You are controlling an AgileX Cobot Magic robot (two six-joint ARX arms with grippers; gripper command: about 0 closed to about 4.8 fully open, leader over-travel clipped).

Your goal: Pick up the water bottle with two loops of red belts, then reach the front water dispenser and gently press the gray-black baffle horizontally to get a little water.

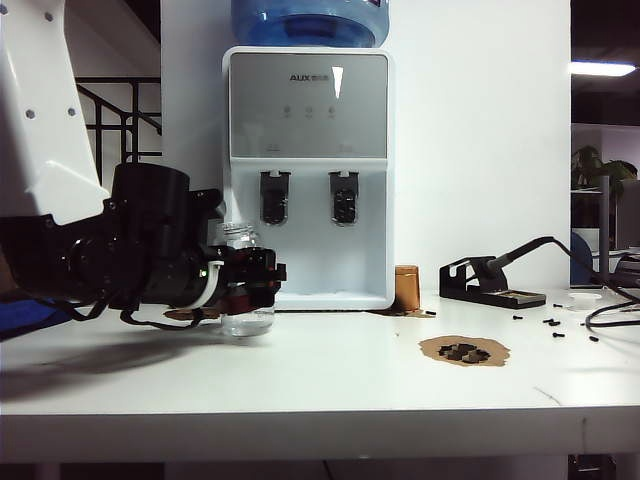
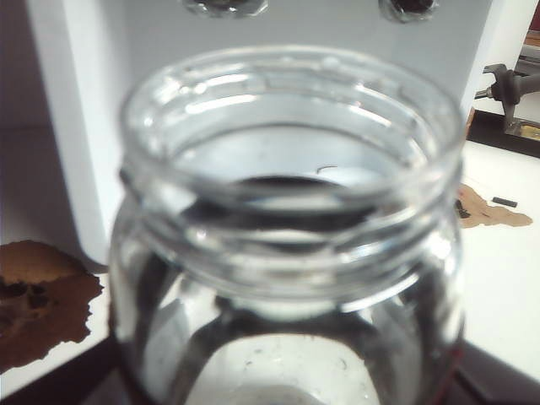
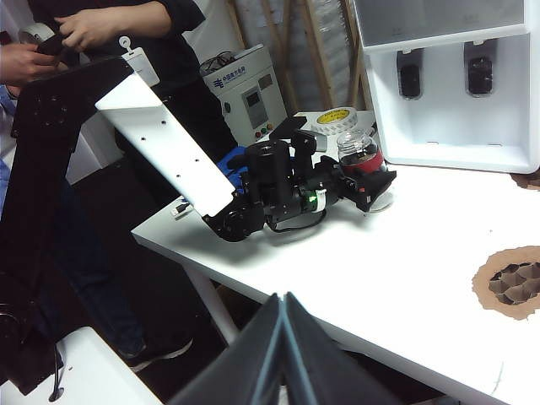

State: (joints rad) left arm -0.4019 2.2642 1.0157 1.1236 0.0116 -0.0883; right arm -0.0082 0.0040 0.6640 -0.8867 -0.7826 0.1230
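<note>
The water bottle (image 1: 240,240), clear with a wide mouth, stands upright at table level just left of the water dispenser (image 1: 310,120). My left gripper (image 1: 262,282) is shut on its body, fingers on either side and covering most of the red bands. One red band shows in the right wrist view on the bottle (image 3: 359,156). The bottle's open mouth (image 2: 287,211) fills the left wrist view. The gray-black baffle (image 1: 274,203) sits above and to the right of the bottle, apart from it. My right gripper (image 3: 283,300) hangs shut and empty off the table's front edge.
The baffle's twin lever (image 1: 344,203) is to its right. A brown cylinder (image 1: 406,288), a soldering iron stand (image 1: 490,280), a brown honeycomb cardboard piece (image 1: 464,350) and loose screws (image 1: 550,325) lie at the right. A person (image 3: 126,34) stands beyond the table's left end.
</note>
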